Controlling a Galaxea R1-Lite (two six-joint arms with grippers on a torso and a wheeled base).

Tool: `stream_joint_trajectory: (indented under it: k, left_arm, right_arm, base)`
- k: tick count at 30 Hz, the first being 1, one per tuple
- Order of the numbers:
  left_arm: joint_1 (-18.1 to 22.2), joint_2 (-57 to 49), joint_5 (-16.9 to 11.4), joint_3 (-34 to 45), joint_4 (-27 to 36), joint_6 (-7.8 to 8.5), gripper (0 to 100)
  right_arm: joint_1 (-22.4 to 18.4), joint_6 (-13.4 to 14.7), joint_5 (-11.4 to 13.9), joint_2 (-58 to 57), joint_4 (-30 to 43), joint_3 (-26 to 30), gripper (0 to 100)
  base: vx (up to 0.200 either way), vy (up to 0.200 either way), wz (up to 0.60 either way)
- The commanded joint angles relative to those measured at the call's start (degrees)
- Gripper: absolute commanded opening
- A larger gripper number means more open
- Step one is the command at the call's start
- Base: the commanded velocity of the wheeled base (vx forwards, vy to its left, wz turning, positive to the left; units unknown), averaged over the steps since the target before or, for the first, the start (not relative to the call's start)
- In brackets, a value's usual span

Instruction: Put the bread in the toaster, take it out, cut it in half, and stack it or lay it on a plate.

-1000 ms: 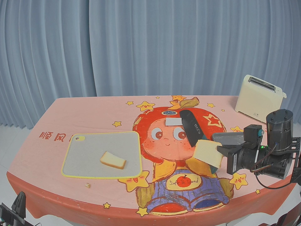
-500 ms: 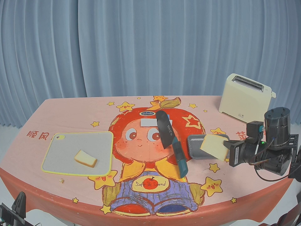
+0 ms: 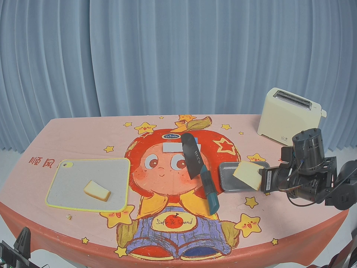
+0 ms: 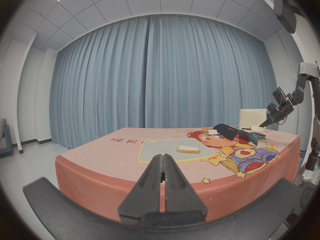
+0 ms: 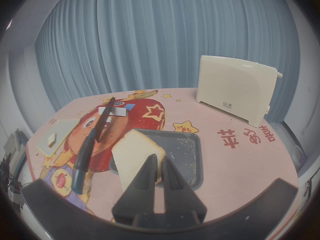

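Note:
A slice of bread [image 3: 247,174] [image 5: 135,152] hangs tilted over the near edge of the dark grey tray [image 3: 230,176] [image 5: 186,149], with my right gripper [image 3: 260,175] [image 5: 158,161] shut on its corner. The cream toaster [image 3: 288,117] [image 5: 235,84] stands at the table's far right, behind the tray. A smaller piece of bread [image 3: 96,190] [image 4: 188,149] lies on the grey cutting board [image 3: 74,172] [image 4: 160,147] at the left. My left gripper [image 4: 162,162] is shut with nothing in it, held low in front of the table's left edge.
A black knife [image 3: 194,157] [image 5: 87,147] with a teal handle [image 3: 210,192] lies at an angle mid-table, just left of the tray. A crumb [image 3: 68,217] sits near the front edge by the board. A blue curtain closes the back.
The head camera has turned, shifting the whole scene leftward. My right gripper carried the bread from over the knife handle rightward to the tray and lowered it. The left arm stayed put.

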Motion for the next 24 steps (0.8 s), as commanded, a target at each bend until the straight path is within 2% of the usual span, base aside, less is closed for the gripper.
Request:
stream_joint_trajectory:
  k: [1,24]
  left_arm:
    - [0.0,0.08,0.01,1.01,0.0,0.0,0]
    - [0.0,0.0,0.01,1.01,0.0,0.0,0]
  right_arm:
    - [-1.04,0.1,-0.94,3.6,0.01,-0.98,0]
    - [-1.92,0.27,-1.12,5.36,0.01,-1.95,0]
  base:
    - [0.0,0.0,0.0]
    - [0.0,0.0,0.0]
